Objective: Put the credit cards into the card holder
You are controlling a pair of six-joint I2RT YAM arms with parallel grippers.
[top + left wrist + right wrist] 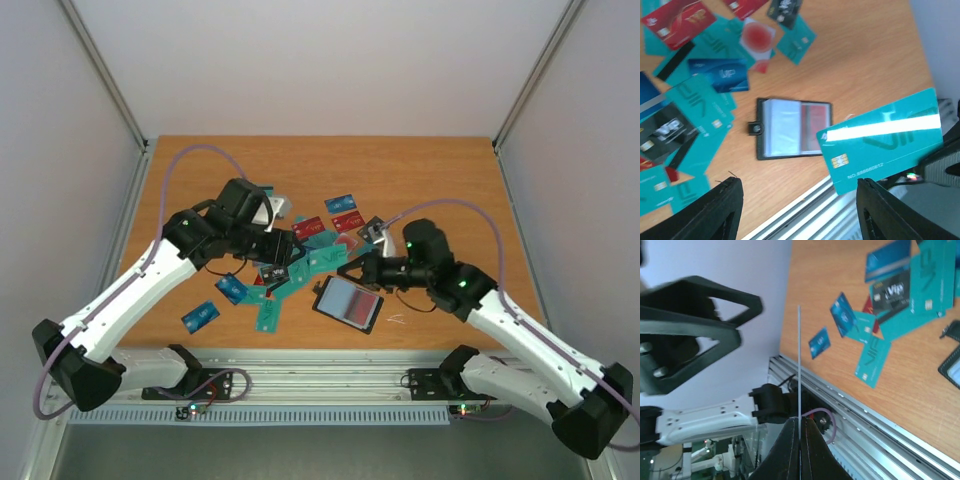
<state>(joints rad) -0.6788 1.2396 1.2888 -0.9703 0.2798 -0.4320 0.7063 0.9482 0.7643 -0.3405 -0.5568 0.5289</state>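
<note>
right gripper (800, 430): pinches teal card (882, 140) (edge-on, thin hold).
left gripper (799, 184): spread, empty.
risk: card twists, misses card holder (792, 129) pocket by front edge.

Bright, even overhead light leaves only soft shadows on the table (450, 180); both wrist views are slightly blurred, with the near jaws out of focus.

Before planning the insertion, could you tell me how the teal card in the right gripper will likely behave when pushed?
The teal card is probably stiff: edge-on in the right wrist view it shows as a straight line. Pinched at one edge by the right gripper, it may pivot or slip under a push.
</note>
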